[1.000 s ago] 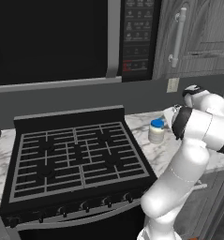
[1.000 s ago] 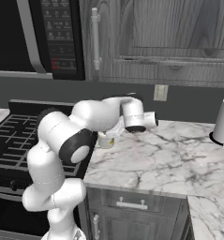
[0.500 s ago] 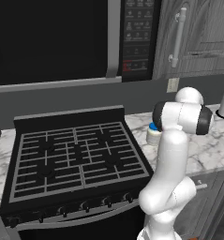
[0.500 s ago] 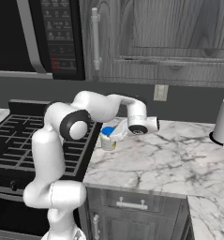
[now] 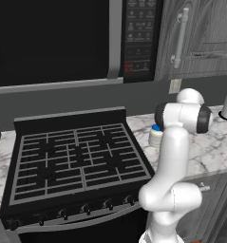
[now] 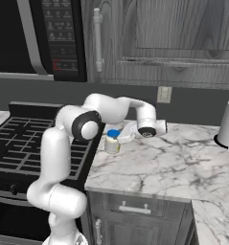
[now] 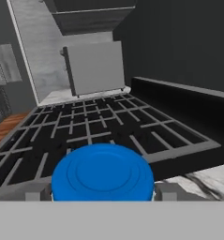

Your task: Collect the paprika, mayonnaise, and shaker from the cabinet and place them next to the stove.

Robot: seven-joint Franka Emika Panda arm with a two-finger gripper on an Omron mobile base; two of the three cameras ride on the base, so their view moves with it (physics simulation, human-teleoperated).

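Observation:
The mayonnaise (image 6: 112, 142), a cream jar with a blue lid, stands upright on the marble counter just right of the stove (image 6: 20, 139). It peeks out behind my arm as the mayonnaise (image 5: 156, 136), beside the stove (image 5: 77, 161). My gripper (image 6: 125, 133) reaches in level from the right, its tips close to the jar's lid. The hand view looks across the mayonnaise lid (image 7: 103, 173) toward the stove grates (image 7: 108, 122). There the gripper (image 7: 101, 194) is open, one tip on either side of the lid. The paprika and the shaker are out of view.
A black microwave (image 6: 53, 33) hangs over the stove. Grey wood-grain doors with a bar handle (image 6: 97, 40) hang above the marble counter (image 6: 159, 162). A white vessel (image 6: 228, 127) stands at the counter's far right. A wall outlet (image 6: 163, 94) is behind my hand.
My arm has swung round: the elbow rose and the hand stayed at about the same height beside the jar. The jaws have narrowed a little. The mayonnaise has shifted slightly toward the front of the counter.

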